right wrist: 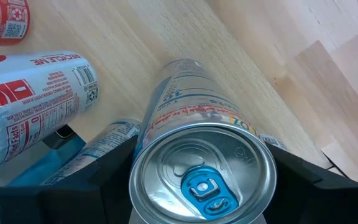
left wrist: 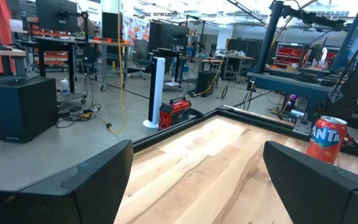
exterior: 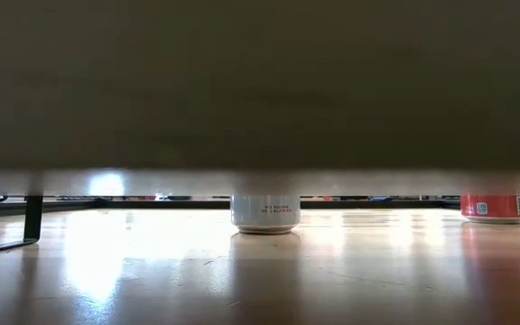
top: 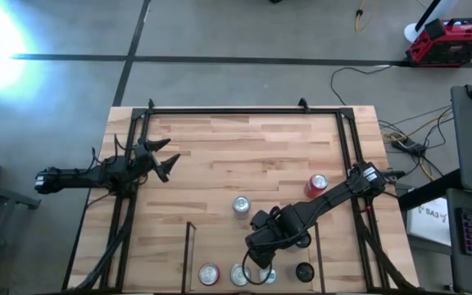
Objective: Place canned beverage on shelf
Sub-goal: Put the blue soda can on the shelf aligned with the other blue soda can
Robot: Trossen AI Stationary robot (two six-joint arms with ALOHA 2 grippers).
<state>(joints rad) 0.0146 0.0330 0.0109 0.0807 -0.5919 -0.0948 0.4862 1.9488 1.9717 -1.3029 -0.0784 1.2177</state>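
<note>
Lab: workbenches (left wrist: 55, 43), monitors (left wrist: 56, 11)

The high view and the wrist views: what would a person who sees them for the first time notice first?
First, the right gripper at the table's near edge, its fingers around a silver can with a blue tab over the shelf, where other cans already stand. Then the red can upright on the wood near the right arm. The left gripper waits open at the table's left side.
</note>
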